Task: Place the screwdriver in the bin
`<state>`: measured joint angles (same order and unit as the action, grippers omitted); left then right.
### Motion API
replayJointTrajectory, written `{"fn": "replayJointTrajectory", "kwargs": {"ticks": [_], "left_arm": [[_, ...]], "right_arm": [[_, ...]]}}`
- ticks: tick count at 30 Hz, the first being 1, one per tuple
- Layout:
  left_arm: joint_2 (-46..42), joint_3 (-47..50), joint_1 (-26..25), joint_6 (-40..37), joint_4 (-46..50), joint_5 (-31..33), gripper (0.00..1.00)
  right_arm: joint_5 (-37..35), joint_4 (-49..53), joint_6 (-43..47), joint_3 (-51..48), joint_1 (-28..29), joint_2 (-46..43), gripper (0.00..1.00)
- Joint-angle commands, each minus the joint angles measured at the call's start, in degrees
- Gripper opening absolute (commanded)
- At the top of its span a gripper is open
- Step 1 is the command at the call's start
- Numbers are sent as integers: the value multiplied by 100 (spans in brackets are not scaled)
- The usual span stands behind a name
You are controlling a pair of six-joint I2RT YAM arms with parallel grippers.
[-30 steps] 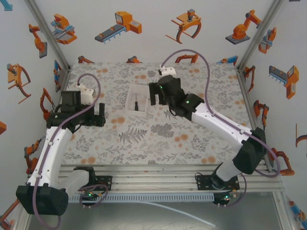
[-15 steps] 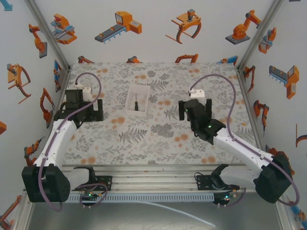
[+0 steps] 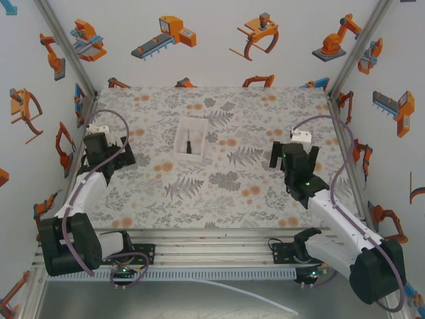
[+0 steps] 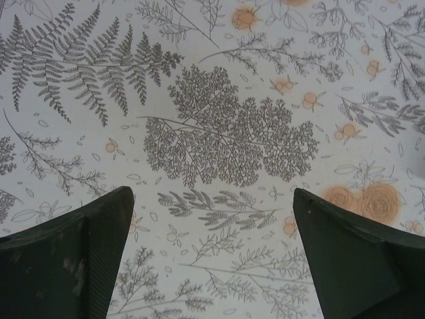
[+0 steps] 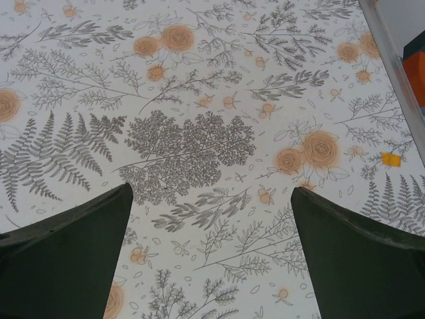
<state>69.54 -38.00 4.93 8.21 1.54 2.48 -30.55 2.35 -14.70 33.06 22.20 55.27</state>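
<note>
The screwdriver (image 3: 189,146), short with a black handle, lies inside the bin (image 3: 197,126), a small white translucent tray at the table's back middle. My left gripper (image 3: 108,150) hovers far to the left of the bin, jaws spread wide over bare cloth with nothing between them (image 4: 212,219). My right gripper (image 3: 293,154) is well to the right of the bin, also open and empty (image 5: 211,212). Neither gripper touches the bin or the screwdriver.
A floral-print cloth (image 3: 219,193) covers the table. Aluminium frame posts (image 3: 345,143) and white walls with orange robot stickers enclose the table on three sides. A metal rail (image 5: 395,73) and a small orange mark (image 5: 391,159) lie at the right edge.
The right gripper has drawn back from beside the bin to the right side of the table. The left gripper has retreated toward the left wall. The screwdriver has stayed in the bin.
</note>
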Motion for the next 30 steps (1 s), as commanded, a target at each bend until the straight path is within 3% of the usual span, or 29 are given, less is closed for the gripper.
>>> {"fn": "replayJointTrajectory", "kwargs": {"ticks": [1, 5, 14, 26, 30], "left_arm": [[139, 437, 34, 281, -1614, -18, 97], [537, 794, 26, 247, -2698, 40, 97], [1169, 1655, 8, 135, -4637, -73, 97], [1295, 2068, -188, -146, -5509, -153, 97], [2023, 2414, -219, -126, -6982, -95, 97]], "right_arm": [[233, -697, 174, -292, -243, -108, 94], [384, -1361, 208, -665, -726, -108, 99], [523, -2722, 769, -1301, -1221, 212, 99], [1451, -4924, 834, -1840, -2021, 1634, 99], [1609, -5275, 872, -1873, -2122, 1897, 99]]}}
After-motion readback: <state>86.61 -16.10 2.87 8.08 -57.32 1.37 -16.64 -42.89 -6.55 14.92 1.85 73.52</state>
